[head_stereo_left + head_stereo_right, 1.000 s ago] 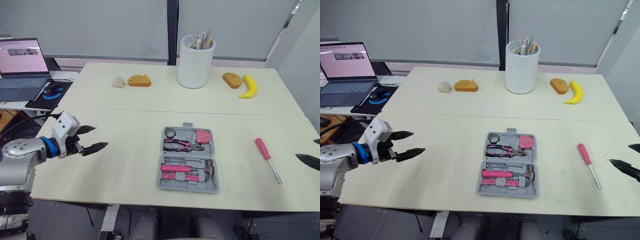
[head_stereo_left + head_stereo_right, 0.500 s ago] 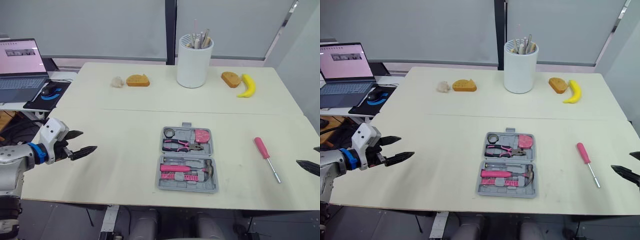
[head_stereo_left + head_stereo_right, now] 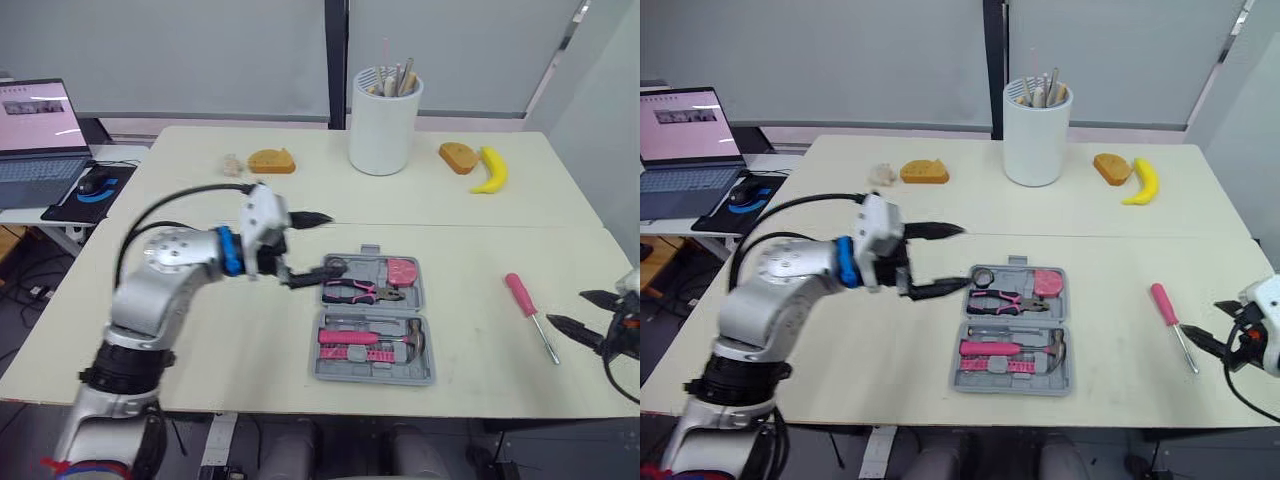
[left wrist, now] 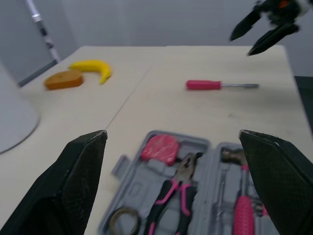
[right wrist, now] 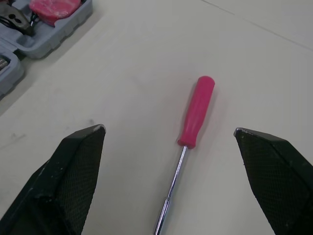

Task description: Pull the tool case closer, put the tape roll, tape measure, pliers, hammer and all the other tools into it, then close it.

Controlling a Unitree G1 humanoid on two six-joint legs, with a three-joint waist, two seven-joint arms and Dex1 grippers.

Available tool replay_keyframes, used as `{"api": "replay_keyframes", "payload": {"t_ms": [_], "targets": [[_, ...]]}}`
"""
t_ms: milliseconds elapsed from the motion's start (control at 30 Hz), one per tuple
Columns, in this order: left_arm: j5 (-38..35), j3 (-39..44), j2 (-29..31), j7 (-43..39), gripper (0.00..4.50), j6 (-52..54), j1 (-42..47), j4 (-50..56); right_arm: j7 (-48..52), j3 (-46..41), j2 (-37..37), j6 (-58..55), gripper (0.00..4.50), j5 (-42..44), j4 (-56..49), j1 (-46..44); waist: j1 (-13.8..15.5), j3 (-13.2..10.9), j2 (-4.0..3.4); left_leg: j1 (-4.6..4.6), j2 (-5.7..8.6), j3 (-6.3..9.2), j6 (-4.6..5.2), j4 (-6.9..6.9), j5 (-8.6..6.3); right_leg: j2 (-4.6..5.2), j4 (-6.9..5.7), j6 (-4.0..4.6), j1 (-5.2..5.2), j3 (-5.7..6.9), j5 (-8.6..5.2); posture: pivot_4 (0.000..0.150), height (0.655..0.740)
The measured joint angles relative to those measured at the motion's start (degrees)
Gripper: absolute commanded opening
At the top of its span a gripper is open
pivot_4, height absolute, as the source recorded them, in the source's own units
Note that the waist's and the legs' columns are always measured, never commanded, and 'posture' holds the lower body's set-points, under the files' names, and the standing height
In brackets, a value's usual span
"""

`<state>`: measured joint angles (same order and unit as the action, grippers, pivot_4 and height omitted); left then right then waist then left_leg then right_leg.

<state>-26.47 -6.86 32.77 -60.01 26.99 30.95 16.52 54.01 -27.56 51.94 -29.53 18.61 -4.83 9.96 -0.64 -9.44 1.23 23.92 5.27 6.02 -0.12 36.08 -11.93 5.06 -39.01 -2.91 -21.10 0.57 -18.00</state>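
Tool case point(image 3: 375, 318) open on pale table point(image 3: 480, 205), laptop point(image 3: 35, 130) and grey blinds point(image 3: 200, 50) beyond

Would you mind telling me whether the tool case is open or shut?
Open: the tool case lies spread flat, with pliers and hammer visible inside its trays.

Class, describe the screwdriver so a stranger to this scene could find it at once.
On the cream table, find the open grey tool case near the front edge. To the robot's right of it, apart from it, lies the screwdriver. Unlike the other pink tools, it lies outside the case, a pink handle with a thin metal shaft.
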Motion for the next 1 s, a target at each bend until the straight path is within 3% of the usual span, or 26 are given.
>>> {"api": "replay_keyframes", "payload": {"t_ms": [300, 600, 1000], "targets": [[1.5, -6.0, -4.9, 0.7, 4.49, -2.6, 0.9, 2.2, -5.9, 9.5, -5.1, 4.2, 4.5, -4.2, 9.4, -9.1, -0.8, 0.1, -0.12, -0.11, 0.0, 0.03, 0.01, 0.01, 0.01, -0.06, -0.05, 0.0, 0.12, 0.01, 0.0, 0.15, 0.74], [3.2, -6.7, -5.0, 0.8, 4.49, -3.9, -0.2, 1.4, -12.5, 13.4, -7.8, -0.6, 4.5, -5.6, 18.1, -18.0, -0.8, 0.1, -0.13, -0.09, 0.05, 0.05, 0.01, 0.03, 0.01, -0.05, -0.02, 0.01, 0.13, 0.0, 0.0, 0.15, 0.74], [3.7, -6.7, -5.2, 0.5, 4.49, -3.9, 1.0, 0.7, -13.9, 17.7, -8.8, 4.8, 4.5, -9.3, 34.7, -25.9, -1.0, 0.1, -0.13, -0.16, 0.02, 0.08, 0.01, 0.05, 0.01, -0.09, -0.02, 0.01, 0.25, 0.04, 0.0, 0.15, 0.74]]}}
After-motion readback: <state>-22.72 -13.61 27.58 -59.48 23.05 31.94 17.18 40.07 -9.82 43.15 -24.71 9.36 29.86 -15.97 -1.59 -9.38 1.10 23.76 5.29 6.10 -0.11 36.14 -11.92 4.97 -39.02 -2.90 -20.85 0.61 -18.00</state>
